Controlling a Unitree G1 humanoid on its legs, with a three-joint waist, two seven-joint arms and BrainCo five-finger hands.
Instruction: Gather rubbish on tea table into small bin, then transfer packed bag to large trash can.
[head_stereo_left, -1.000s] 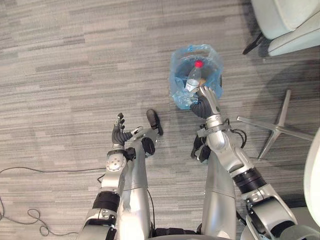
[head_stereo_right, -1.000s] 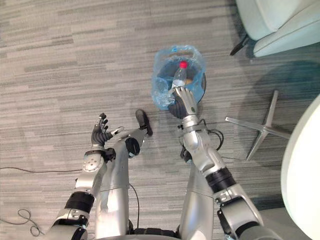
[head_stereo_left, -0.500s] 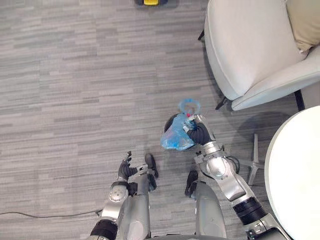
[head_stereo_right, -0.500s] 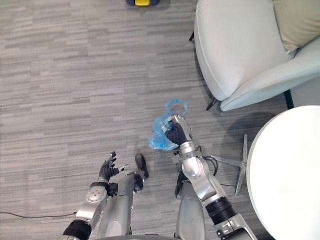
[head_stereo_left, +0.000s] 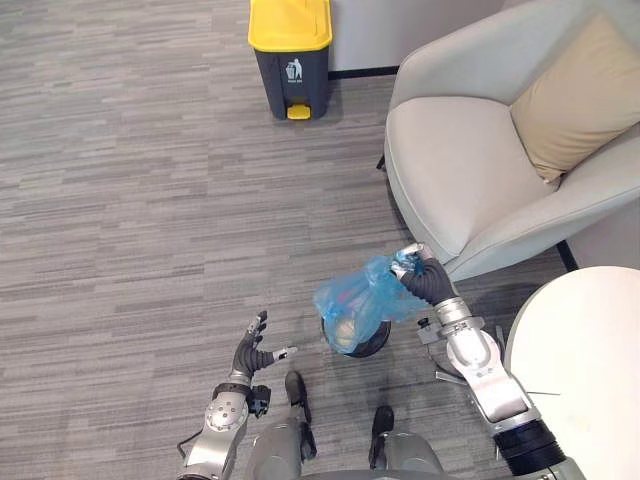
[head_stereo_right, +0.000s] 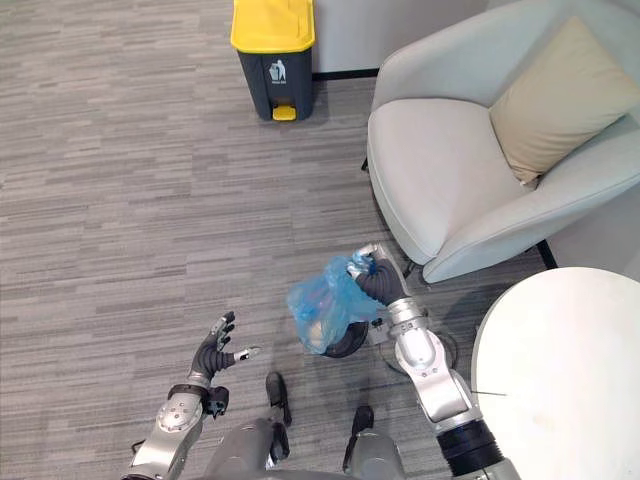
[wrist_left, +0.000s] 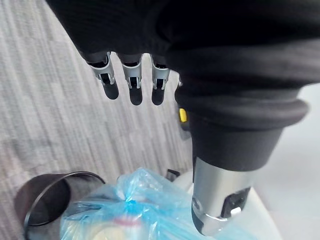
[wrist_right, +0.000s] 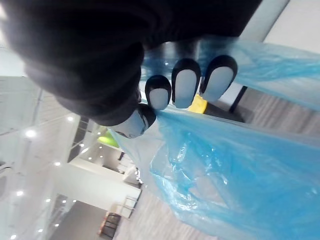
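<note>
A blue plastic bag (head_stereo_left: 360, 300) full of rubbish hangs in the air, gathered at its top in my right hand (head_stereo_left: 425, 280), whose fingers (wrist_right: 185, 87) curl round the plastic (wrist_right: 235, 175). Just below it stands the small dark round bin (head_stereo_left: 362, 342) on the carpet. The bag (wrist_left: 130, 210) hangs beside the bin (wrist_left: 45, 200) in the left wrist view. My left hand (head_stereo_left: 255, 352) is held low at the left, open and empty, its fingers (wrist_left: 131, 82) straight. The large grey trash can with a yellow lid (head_stereo_left: 291, 50) stands far ahead against the wall.
A pale armchair (head_stereo_left: 470, 170) with a beige cushion (head_stereo_left: 570, 100) stands right of the bag, close to my right hand. A round white table (head_stereo_left: 590, 360) fills the lower right. Open grey carpet lies between me and the trash can.
The camera has tilted up, bringing the armchair and yellow-lidded can into view. My right hand has lifted the blue bag out of the small bin. The left hand stays open.
</note>
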